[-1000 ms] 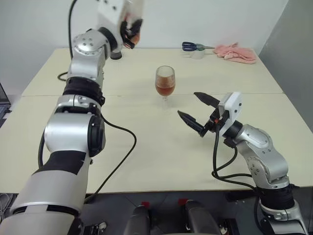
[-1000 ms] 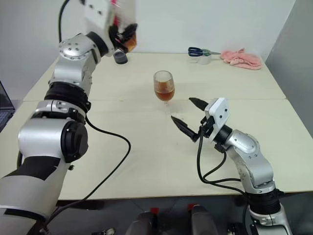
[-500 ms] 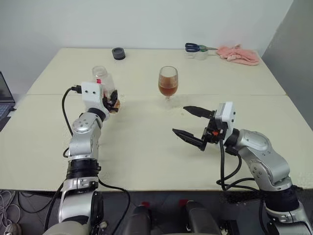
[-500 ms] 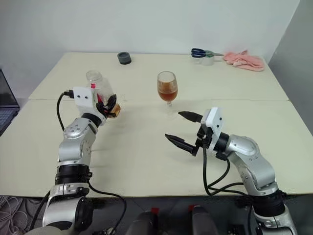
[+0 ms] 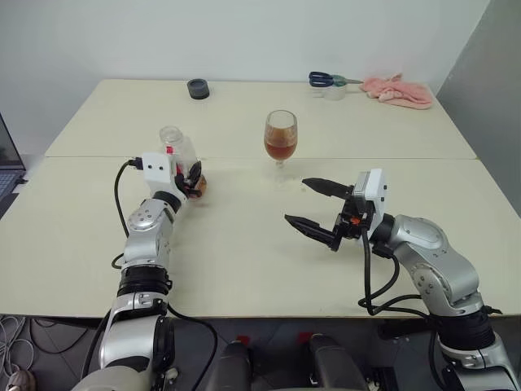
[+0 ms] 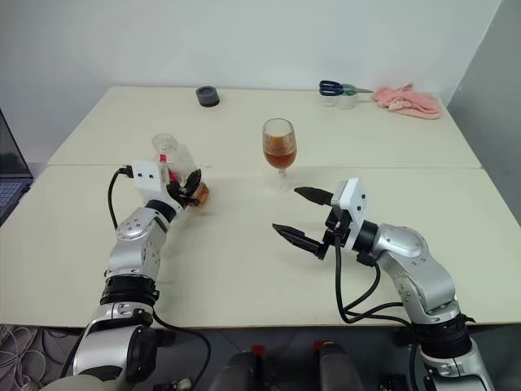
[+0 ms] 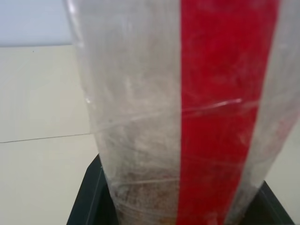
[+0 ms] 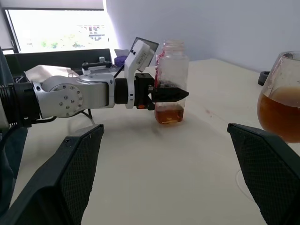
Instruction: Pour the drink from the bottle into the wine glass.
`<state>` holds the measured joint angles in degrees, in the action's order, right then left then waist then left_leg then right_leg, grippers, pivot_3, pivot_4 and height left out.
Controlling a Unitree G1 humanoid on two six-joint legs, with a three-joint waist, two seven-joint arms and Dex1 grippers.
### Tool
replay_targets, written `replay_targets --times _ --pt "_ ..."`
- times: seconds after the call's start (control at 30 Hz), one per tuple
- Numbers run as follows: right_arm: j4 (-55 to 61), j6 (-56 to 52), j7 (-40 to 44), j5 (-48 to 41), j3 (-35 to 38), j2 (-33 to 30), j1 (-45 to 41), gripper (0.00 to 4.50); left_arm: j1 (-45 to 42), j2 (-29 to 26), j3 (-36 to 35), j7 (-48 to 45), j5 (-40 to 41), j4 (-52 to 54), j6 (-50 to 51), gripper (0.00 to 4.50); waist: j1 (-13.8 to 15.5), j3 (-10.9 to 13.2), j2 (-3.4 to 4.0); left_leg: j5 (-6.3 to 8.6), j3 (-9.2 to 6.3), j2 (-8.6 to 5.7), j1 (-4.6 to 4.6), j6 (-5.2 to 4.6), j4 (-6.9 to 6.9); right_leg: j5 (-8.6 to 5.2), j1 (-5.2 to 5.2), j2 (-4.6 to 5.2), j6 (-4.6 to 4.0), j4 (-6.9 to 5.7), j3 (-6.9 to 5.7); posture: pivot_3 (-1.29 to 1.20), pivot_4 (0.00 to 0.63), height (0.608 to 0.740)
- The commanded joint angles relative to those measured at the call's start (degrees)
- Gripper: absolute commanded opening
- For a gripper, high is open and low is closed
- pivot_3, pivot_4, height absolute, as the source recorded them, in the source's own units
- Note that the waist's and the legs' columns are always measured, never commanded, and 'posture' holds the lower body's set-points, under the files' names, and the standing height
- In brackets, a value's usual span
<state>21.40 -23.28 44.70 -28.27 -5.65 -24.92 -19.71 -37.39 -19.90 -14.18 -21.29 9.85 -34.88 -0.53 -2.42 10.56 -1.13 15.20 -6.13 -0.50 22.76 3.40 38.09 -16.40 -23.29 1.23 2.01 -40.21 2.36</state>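
The bottle [image 5: 180, 150] stands upright with its neck uncapped, base at the tabletop left of centre. A little amber drink [image 8: 168, 114] lies in its bottom. My left gripper [image 5: 194, 177] is shut on its lower part, and its black fingers [image 7: 86, 202] flank the red label strip. The wine glass [image 5: 280, 140] stands at the table's middle, about half full of the same amber drink. My right gripper [image 5: 299, 201] hovers open in front of and right of the glass, pointing left, nothing between its fingers.
At the back right stand a short clear cup with blue-handled scissors [image 5: 328, 81] and a pink cloth [image 5: 397, 88]. A dark round object [image 5: 197, 88] lies at the back, left of centre. A laptop's edge [image 5: 6, 163] shows at far left.
My left arm has come down from a raised position, bringing the bottle from high up to the tabletop; it has hardly moved in the last half second. The right gripper has stayed open but has shifted and turned a little.
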Motion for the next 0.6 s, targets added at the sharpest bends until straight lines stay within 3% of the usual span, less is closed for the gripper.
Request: replay_targets --times 0.03,0.33,0.6 --pt "2.6 -0.3 -0.7 -0.9 0.9 0.1 -0.8 4.5 -3.0 -1.3 0.0 -0.9 0.0 -2.2 -4.6 1.63 0.0 0.0 0.0 0.0 0.0 0.0 0.0 0.0 0.0 0.0 0.0 0.0 0.0 0.0 0.0 0.0 0.15 0.74" --pt "3.7 -1.1 -2.5 -1.0 1.2 0.4 -0.4 4.5 -2.9 -0.7 -0.3 -2.4 0.9 -7.6 -7.9 1.63 -0.1 0.0 0.0 0.0 -0.01 0.0 0.0 0.0 -0.02 0.0 0.0 -0.02 0.0 0.01 0.0 0.0 0.15 0.74" --pt "4.2 -1.2 -3.2 -0.9 0.8 0.6 0.1 4.5 0.4 -0.5 -0.3 -2.2 1.3 -5.8 -7.6 4.31 -0.2 0.0 0.0 0.0 -0.01 0.01 -0.02 -0.01 -0.04 0.0 0.0 -0.04 0.0 0.02 0.0 0.0 0.15 0.74"
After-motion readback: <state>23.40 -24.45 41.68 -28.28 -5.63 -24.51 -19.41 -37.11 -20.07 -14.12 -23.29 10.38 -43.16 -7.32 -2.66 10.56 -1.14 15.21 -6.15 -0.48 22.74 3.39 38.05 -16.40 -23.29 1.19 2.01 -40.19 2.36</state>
